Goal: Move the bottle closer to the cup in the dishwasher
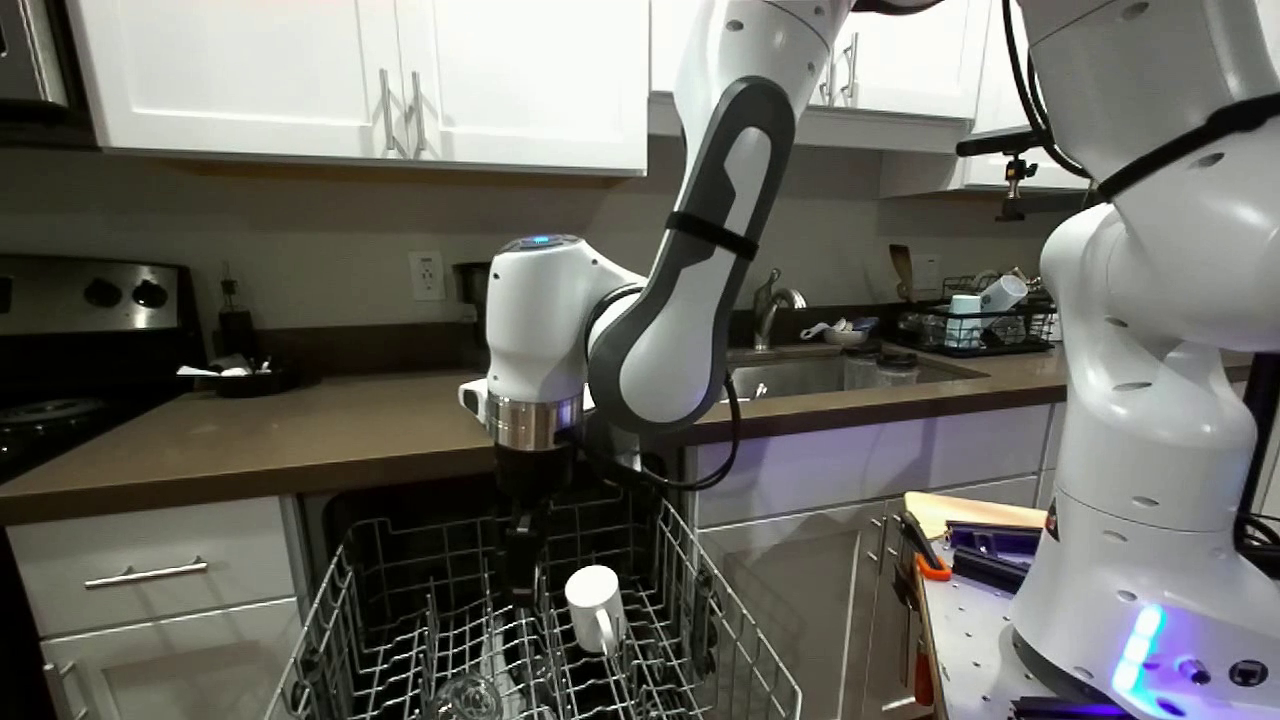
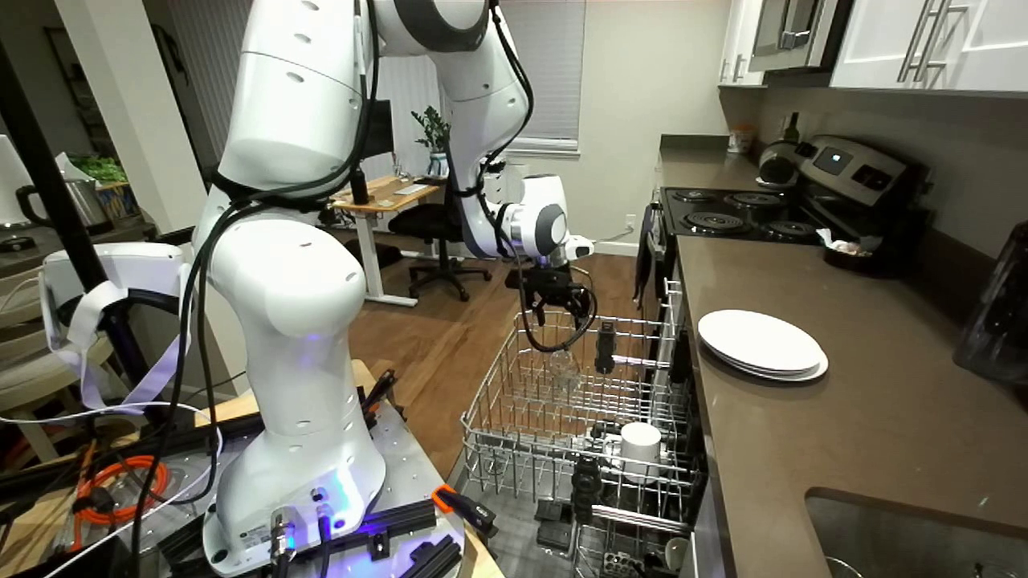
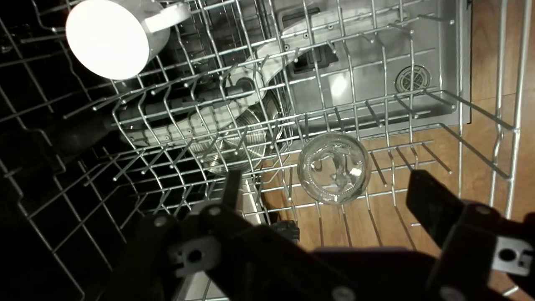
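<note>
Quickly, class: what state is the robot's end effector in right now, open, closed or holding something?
End effector: open, holding nothing.

Glossy white and rounded, the Franka Panda arm (image 1: pixel 690 345) has grey screw caps (image 1: pixel 1132 386) and dark grey panels (image 1: pixel 757 102). Black straps (image 1: pixel 712 236) and cables (image 1: pixel 738 422) cross it. Its base (image 1: pixel 1100 600) bears a blue light strip (image 1: pixel 1138 649), its wrist (image 1: pixel 528 315) a metal ring (image 1: pixel 535 424); the Robotiq gripper (image 3: pixel 326 184) is mostly black.

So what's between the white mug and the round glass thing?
In the wrist view, rack prongs stand between the white mug and the glass thing, with a pale spray arm showing beneath.
</note>
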Action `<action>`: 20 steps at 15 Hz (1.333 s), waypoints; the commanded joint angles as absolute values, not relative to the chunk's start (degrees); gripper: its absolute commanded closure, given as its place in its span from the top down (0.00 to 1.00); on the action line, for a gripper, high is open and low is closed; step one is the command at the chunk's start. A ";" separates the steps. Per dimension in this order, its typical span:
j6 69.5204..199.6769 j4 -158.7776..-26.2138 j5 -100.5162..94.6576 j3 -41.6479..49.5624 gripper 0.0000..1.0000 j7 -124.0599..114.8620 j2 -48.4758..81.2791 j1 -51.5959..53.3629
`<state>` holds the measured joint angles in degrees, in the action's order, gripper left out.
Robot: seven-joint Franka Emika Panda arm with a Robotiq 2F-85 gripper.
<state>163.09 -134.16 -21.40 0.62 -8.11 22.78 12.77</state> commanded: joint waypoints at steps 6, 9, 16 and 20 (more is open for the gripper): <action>167.98 -131.83 -27.43 7.90 1.00 -10.93 28.33 18.51; 179.73 -129.57 -29.91 11.62 1.00 -11.97 35.04 20.67; 201.03 -123.74 -19.24 7.93 1.00 -2.81 49.90 17.24; 197.75 -118.11 -17.33 -1.74 1.00 0.60 52.76 8.36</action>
<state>198.00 -121.17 -19.70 3.33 -4.02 50.56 13.54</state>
